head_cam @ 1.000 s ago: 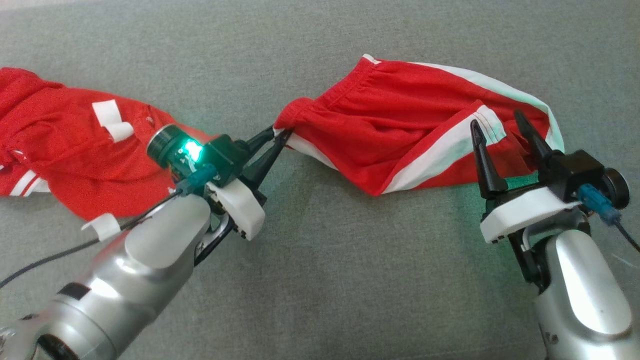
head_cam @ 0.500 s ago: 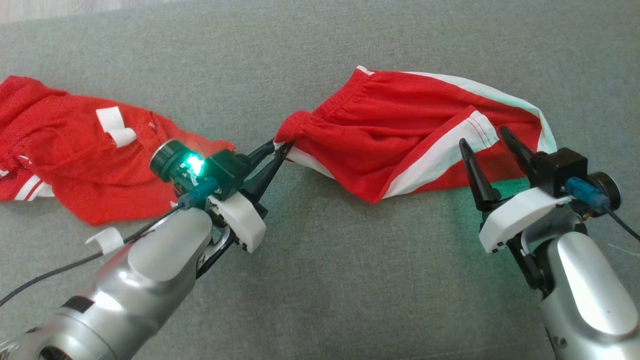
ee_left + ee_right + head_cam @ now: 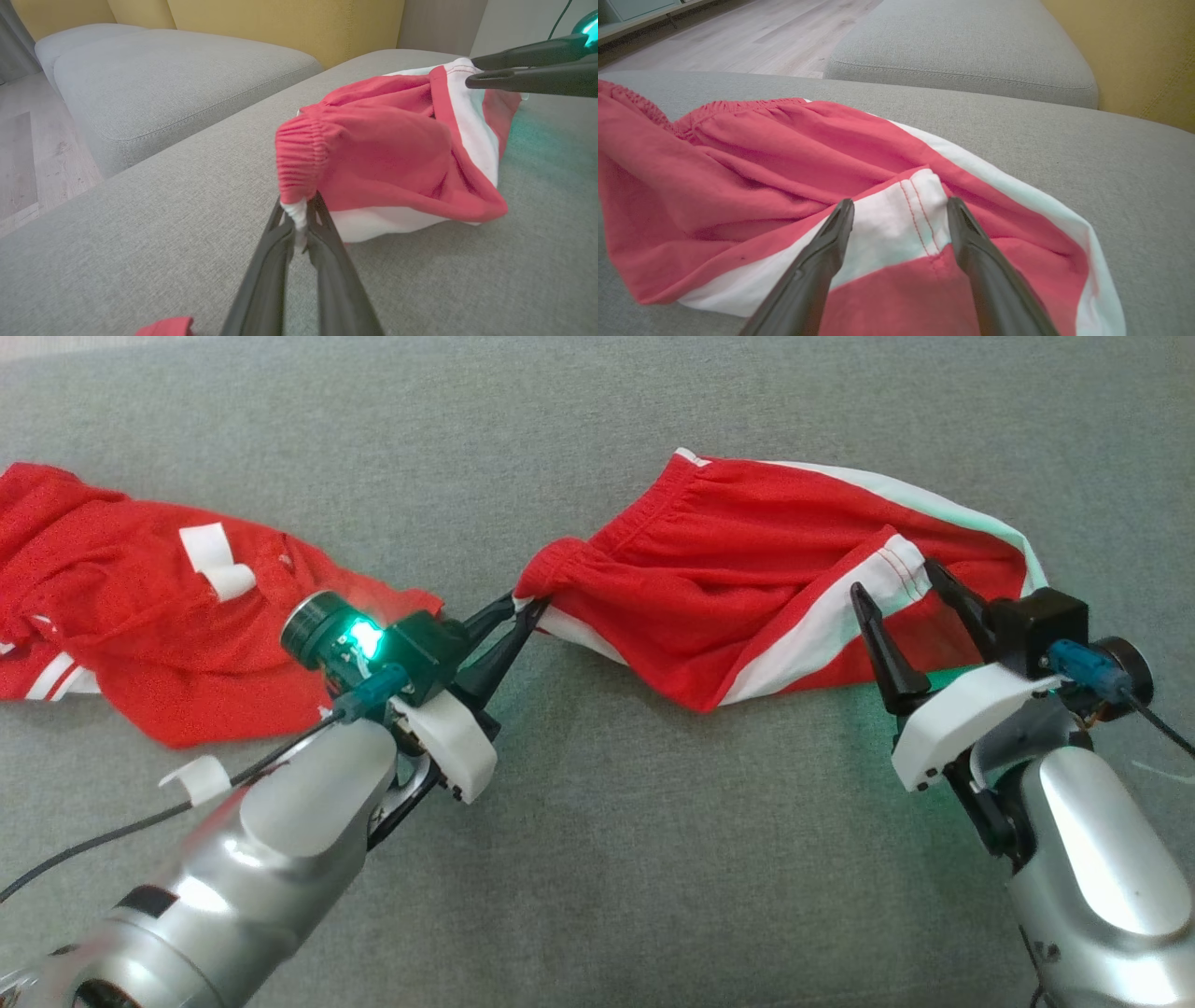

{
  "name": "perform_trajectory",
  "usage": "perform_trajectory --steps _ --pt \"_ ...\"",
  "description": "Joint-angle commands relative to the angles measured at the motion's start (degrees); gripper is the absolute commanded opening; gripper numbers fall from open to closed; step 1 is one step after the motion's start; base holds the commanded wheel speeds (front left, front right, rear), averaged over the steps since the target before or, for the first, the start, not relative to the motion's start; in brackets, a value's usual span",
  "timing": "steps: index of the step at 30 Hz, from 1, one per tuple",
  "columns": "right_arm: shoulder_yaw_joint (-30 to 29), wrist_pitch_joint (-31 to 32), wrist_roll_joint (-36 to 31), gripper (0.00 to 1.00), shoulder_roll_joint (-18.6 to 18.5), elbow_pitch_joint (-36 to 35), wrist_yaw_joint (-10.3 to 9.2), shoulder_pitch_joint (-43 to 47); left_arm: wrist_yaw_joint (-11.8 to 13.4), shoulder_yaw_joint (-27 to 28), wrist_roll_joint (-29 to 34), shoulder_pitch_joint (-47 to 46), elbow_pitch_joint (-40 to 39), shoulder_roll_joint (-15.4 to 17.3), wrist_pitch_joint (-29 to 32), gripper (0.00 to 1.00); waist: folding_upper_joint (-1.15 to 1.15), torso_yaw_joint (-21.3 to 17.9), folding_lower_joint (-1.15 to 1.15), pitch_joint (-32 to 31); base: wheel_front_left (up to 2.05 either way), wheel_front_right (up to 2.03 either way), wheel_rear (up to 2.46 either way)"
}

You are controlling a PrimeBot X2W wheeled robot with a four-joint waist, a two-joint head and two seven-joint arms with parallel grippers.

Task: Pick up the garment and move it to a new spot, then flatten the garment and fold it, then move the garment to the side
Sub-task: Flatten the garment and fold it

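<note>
The garment (image 3: 747, 579), red shorts with white side stripes, lies crumpled on the grey cushion (image 3: 607, 859) right of centre. My left gripper (image 3: 525, 607) is shut on the white corner by the elastic waistband, and this corner is lifted slightly. The left wrist view shows the white fabric pinched at the left gripper (image 3: 299, 210), with the garment (image 3: 383, 158) bunched beyond it. My right gripper (image 3: 893, 577) is open, with its fingers on either side of the white hem corner. In the right wrist view, the right gripper (image 3: 900, 203) straddles that stitched hem of the garment (image 3: 761, 154).
A second red garment (image 3: 140, 616) with white patches lies at the left, just behind my left wrist. Past the cushion's far edge are another grey cushion (image 3: 154, 70), a yellow backrest (image 3: 280, 23) and wooden floor (image 3: 761, 37).
My right gripper has shifted left, still open, so its fingers now sit around the white hem corner. The left gripper keeps its hold on the waistband corner.
</note>
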Motion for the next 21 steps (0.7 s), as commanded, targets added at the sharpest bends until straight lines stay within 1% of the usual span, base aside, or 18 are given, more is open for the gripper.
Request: perform_trajectory --steps 1,16,17,18,19,20,21 --pt "1.0 -0.2 0.5 1.0 -1.0 -1.5 -0.04 -1.3 -0.2 1.9 0.4 -2.4 -0.9 1.0 -0.5 0.0 0.0 0.1 0.0 0.1 0.0 0.0 0.0" --pt "2.0 -1.4 0.4 1.0 -1.3 0.4 -0.04 -3.0 -0.6 2.5 1.0 -2.5 -0.5 0.9 -0.5 0.0 0.0 0.4 0.0 0.2 0.0 0.0 0.0" --pt "2.2 -1.3 0.5 0.96 -1.3 0.5 -0.04 -3.0 -0.7 2.5 1.0 -2.5 -0.5 0.9 -0.5 0.0 0.0 0.5 0.0 0.2 0.0 0.0 0.0" --pt "2.3 -1.2 0.7 0.72 -1.3 0.7 -0.04 -3.1 -0.7 2.5 1.1 -2.5 -0.4 0.8 -0.5 0.0 0.0 0.5 0.0 0.2 0.0 0.0 0.0" --pt "2.5 -1.2 0.8 0.38 -1.3 0.7 -0.04 -3.1 -0.7 2.5 1.1 -2.5 -0.4 0.8 -0.5 0.0 0.0 0.5 0.0 0.2 0.0 0.0 0.0" --pt "2.6 -1.2 0.9 0.0 -1.4 0.8 -0.04 -3.2 -0.7 2.5 1.1 -2.5 -0.3 0.8 -0.5 0.0 0.0 0.5 0.0 0.2 0.0 0.0 0.0" --pt "2.8 -1.2 0.9 0.0 -1.4 0.9 -0.04 -3.2 -0.7 2.5 1.1 -2.5 -0.3 0.8 -0.5 0.0 0.0 0.4 0.0 0.1 0.0 0.0 0.0"
